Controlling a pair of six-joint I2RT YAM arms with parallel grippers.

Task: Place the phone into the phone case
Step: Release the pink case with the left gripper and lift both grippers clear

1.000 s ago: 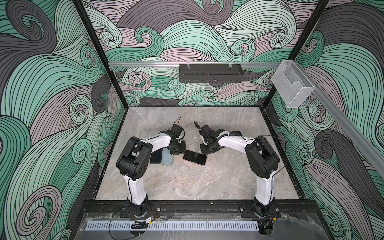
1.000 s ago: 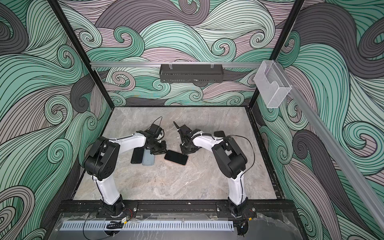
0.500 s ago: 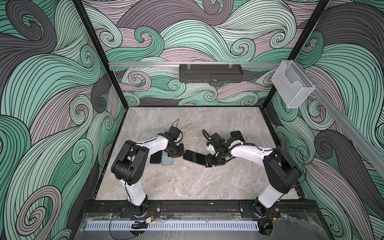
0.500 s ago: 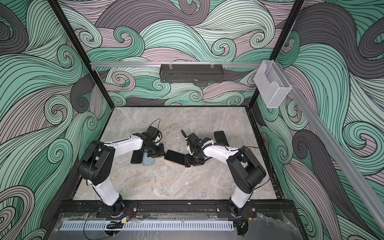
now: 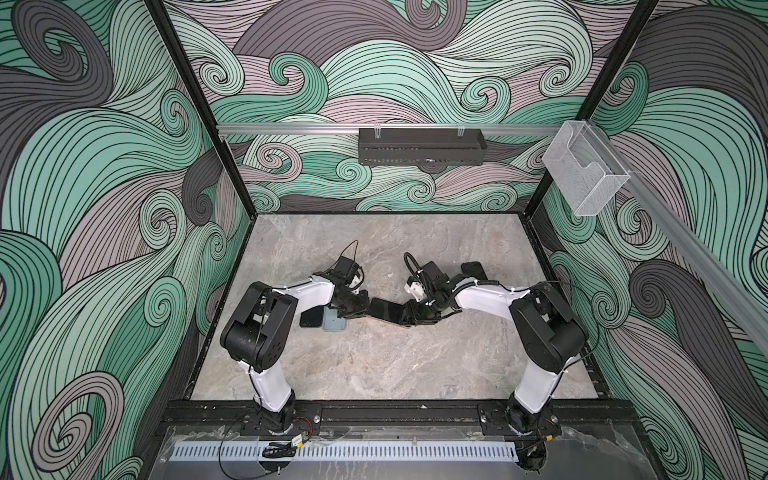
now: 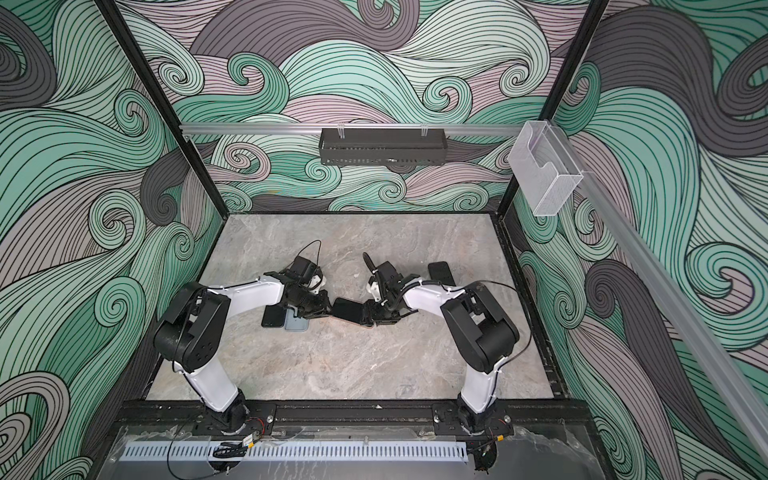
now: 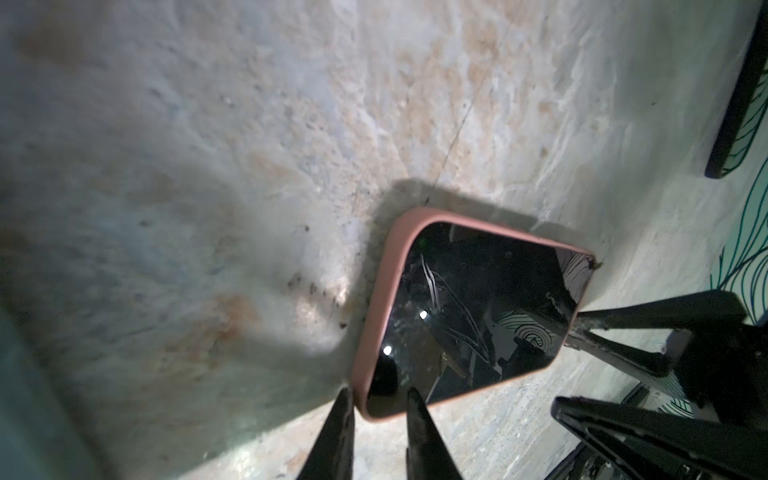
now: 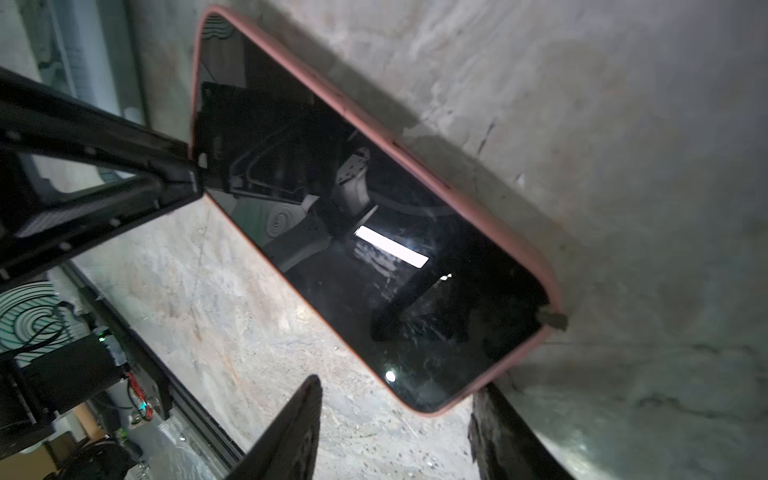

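A black-screened phone (image 5: 385,309) sits in a pink phone case (image 7: 376,316) on the marble floor between my two grippers, as both top views show. My left gripper (image 7: 378,399) is part open around the case's corner at the phone's left end, one finger outside the rim and one on the glass. My right gripper (image 8: 397,395) stands open at the phone's right end; that corner (image 8: 432,399) lies between its wide-apart fingers, and one finger is against the pink rim. In a top view the left gripper (image 6: 328,309) and right gripper (image 6: 365,316) face each other across the phone (image 6: 348,309).
A dark phone (image 5: 311,318) and a grey-blue case (image 5: 334,323) lie side by side under my left wrist. Another black phone (image 5: 473,270) lies at the back right behind my right arm. A black tray (image 5: 419,145) and a clear holder (image 5: 586,174) hang on the walls.
My right arm swung round from behind the phone to its right end and its jaws opened wide. My left gripper moved only a little, staying by the phone's left corner.
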